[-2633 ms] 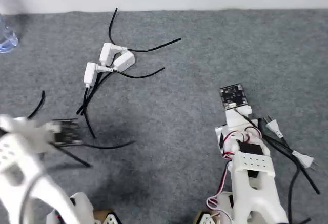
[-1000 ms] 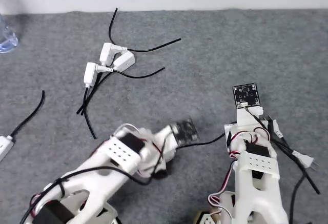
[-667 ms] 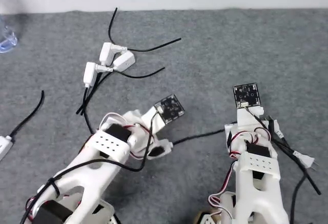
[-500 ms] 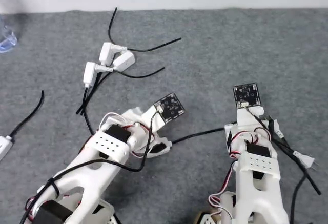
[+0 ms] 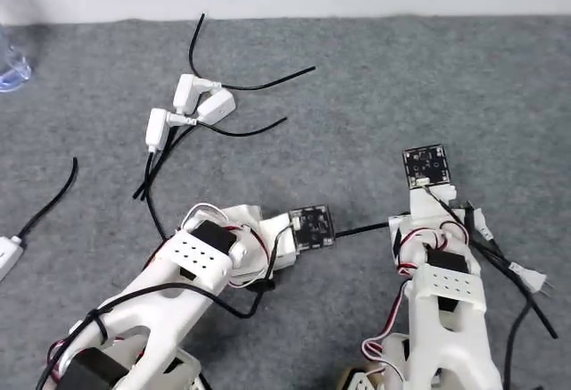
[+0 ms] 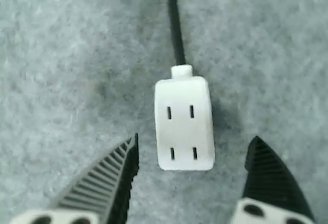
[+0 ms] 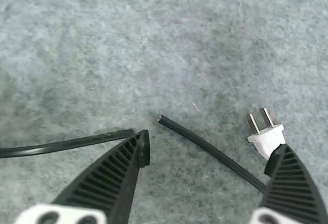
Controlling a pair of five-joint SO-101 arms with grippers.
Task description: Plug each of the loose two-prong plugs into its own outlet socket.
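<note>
On the grey worktop (image 5: 357, 78) your left tool (image 6: 195, 140) gapes over a socket (image 6: 183, 124), your right tool (image 7: 212, 141) beside a plug (image 7: 265, 130).

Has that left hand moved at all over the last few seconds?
Yes. In the high view the left hand swung from the far left toward the middle, passing the unmoved white plug cluster, and is now close beside the right arm.

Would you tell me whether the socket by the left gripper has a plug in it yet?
Empty: the socket lies face up with all four slots bare and no prongs in them.
</note>
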